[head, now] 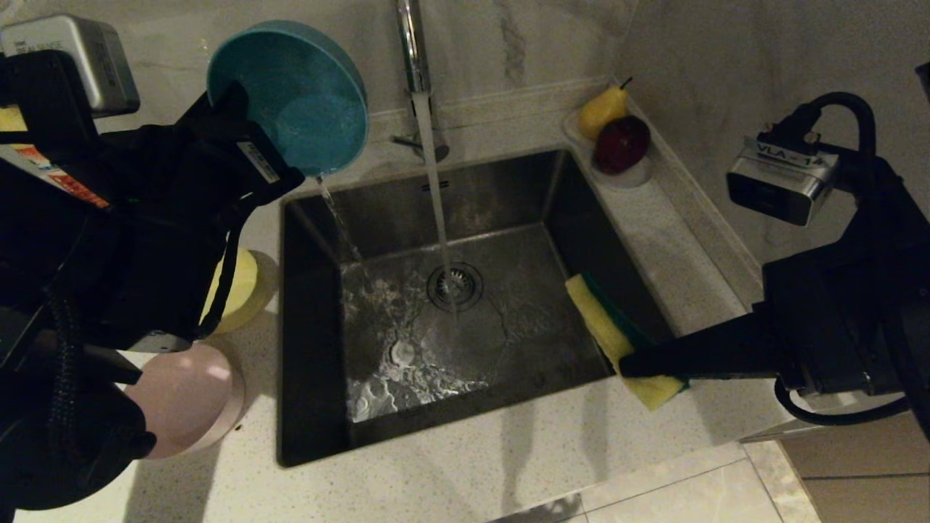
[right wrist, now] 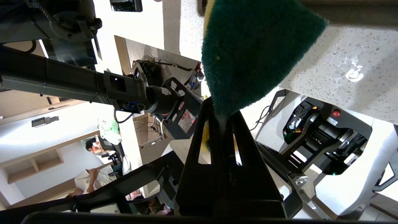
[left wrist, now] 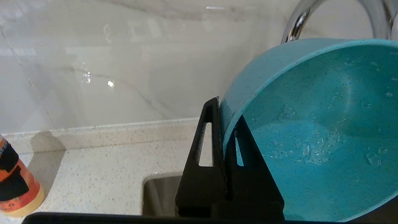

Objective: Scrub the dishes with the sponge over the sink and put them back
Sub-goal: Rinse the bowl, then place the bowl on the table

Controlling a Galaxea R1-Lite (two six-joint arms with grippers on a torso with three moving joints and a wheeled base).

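Head view: left pincer (head: 243, 156) clamped on blue bowl (head: 290, 94) rim above sink (head: 312, 407) corner, right pincer (head: 631, 365) pinching sponge (head: 607, 330) at sink edge.

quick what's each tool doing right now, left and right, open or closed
Left tool: closed on the rim of the blue bowl, tipped over the sink.
Right tool: closed on the sponge.

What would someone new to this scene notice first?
Most likely the blue bowl, held tipped on its rim by the left claw above the sink's back left corner, with water trickling out of it. Next, the tap running onto the drain, and the sponge pinched in the right claw at the sink's right edge.
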